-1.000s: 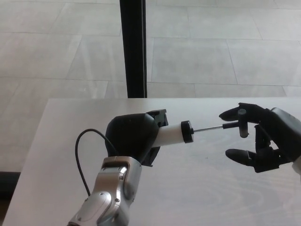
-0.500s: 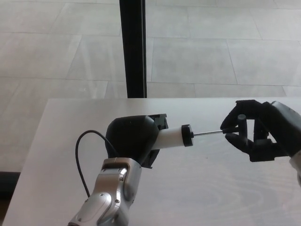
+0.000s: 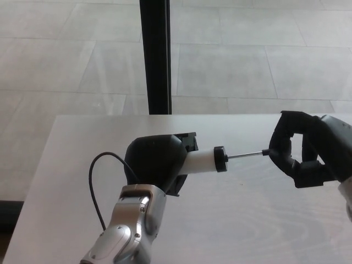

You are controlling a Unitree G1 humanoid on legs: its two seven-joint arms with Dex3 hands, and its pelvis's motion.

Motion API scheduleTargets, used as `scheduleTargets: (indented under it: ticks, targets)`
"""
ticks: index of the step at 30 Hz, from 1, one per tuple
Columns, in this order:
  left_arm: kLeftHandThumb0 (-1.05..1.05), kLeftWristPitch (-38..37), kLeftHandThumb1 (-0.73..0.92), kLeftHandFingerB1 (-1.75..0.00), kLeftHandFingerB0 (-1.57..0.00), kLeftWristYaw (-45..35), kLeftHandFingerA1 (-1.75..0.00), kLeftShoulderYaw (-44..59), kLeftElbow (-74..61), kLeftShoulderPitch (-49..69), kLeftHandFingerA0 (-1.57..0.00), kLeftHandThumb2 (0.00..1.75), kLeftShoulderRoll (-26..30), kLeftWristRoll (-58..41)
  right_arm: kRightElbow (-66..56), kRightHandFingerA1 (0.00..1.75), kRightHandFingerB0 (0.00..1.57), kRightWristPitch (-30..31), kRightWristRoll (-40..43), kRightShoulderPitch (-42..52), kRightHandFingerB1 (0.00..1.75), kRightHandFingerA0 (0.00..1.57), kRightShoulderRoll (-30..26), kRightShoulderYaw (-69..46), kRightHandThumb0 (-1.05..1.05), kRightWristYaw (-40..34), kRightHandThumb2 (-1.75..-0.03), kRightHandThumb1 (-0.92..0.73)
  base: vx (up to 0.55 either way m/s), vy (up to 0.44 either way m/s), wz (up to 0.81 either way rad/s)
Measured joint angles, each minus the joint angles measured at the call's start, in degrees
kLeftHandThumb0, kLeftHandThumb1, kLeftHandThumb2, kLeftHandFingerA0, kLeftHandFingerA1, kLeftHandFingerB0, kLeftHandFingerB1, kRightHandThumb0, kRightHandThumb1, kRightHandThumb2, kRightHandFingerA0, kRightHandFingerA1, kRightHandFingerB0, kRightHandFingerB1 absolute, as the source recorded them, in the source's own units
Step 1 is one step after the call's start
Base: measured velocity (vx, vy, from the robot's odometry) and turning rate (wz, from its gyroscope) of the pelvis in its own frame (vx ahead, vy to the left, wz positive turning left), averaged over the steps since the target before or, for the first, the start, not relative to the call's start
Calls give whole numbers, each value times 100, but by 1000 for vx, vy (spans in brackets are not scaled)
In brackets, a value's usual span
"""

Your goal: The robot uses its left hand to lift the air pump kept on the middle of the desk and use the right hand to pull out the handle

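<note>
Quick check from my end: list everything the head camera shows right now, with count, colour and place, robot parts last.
air pump: one, white barrel with black end cap, held above the middle of the desk, lying sideways
pump rod: one, thin metal, partly drawn out, running from the cap to the right hand
desk: one, pale wood grain, filling the lower picture
floor: grey tiles, beyond the desk
post: one, black, upright behind the desk
left hand: black, wrapped round the pump barrel, silver forearm below
cable: one, black, looping from the left wrist back to the forearm
right hand: black, closed over the handle end of the rod
</note>
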Motion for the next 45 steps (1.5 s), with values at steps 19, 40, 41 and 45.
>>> scheduleTargets:
  ticks: [19,40,41,45]
  targets:
    - [-20,66,58,-156,-69,-69,-175,-2,-125,161,-90,104,264,70,162,175,74,-342,-21,172,162,89,-64,-255,-19,-216,-112,-47,0,0,0]
    - [-18,-14,57,-157,-69,-80,-175,31,-247,498,-90,105,423,63,191,175,72,-494,71,192,157,86,-89,-415,-17,-161,-109,-52,0,0,0]
    - [-18,-27,57,-156,-70,-80,-175,35,-269,513,-91,105,431,63,194,169,77,-506,84,193,143,91,-89,-422,-13,-151,-104,-54,0,0,0]
    - [-20,-41,55,-152,-75,-80,-175,76,-282,555,-94,108,473,58,199,58,10,-522,230,199,26,62,-93,-482,-56,-22,-61,-66,0,0,0]
